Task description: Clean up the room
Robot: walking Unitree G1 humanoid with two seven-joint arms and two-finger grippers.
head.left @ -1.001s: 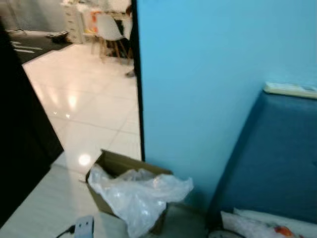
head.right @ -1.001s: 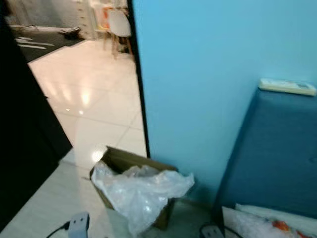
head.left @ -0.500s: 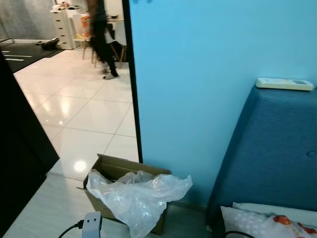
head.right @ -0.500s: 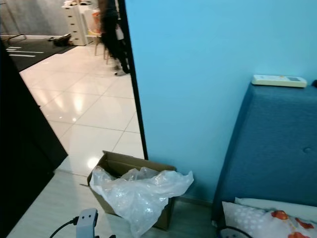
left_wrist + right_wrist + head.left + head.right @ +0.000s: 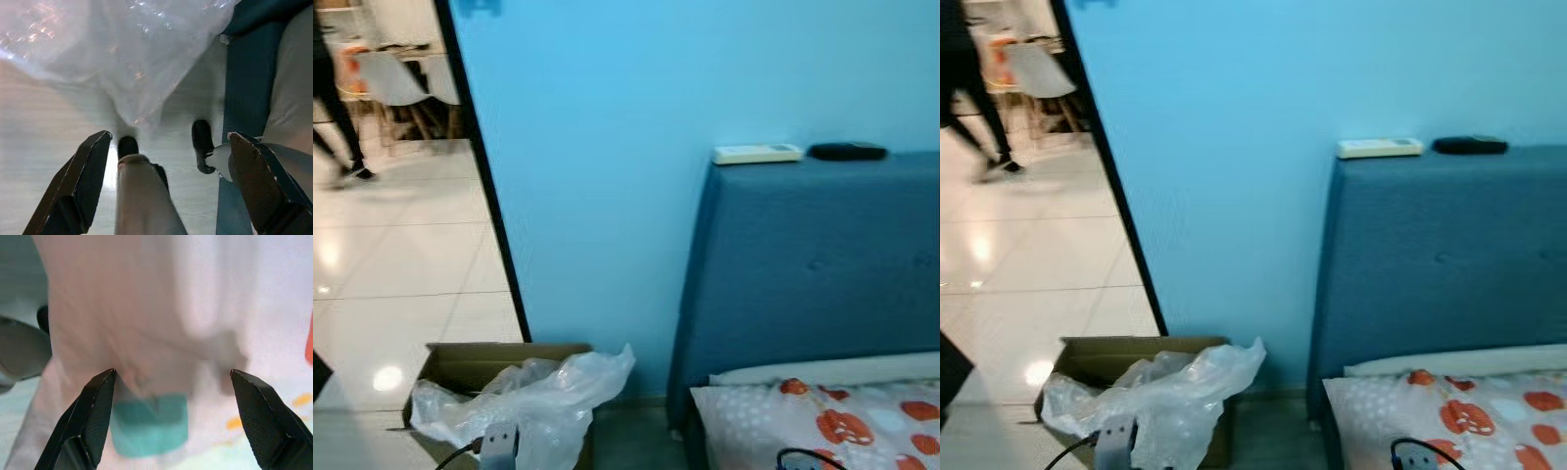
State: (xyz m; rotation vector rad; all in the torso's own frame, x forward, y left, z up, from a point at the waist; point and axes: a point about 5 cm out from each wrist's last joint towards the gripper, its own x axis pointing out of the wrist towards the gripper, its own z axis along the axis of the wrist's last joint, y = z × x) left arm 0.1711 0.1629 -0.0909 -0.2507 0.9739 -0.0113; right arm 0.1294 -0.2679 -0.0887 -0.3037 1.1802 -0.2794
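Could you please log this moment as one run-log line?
grippers: left open, right open | box with plastic by wall | remotes on headboard | person walking

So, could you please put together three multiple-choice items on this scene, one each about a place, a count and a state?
1. Where does the white remote lie?
A. On top of the blue headboard
B. Inside the cardboard box
C. On the tiled floor

2. How many items rest on top of the headboard?
A. One
B. Two
C. Four

3. What is the state of the left gripper?
A. Shut on the plastic sheet
B. Open, holding nothing
C. Shut on a cable

Answers:
1. A: the white remote sits on the top edge of the blue headboard.
2. B: the white remote and a black remote lie side by side there.
3. B: the left gripper has its fingers spread wide above the floor, with the clear plastic sheet that spills from the cardboard box beyond them, untouched.
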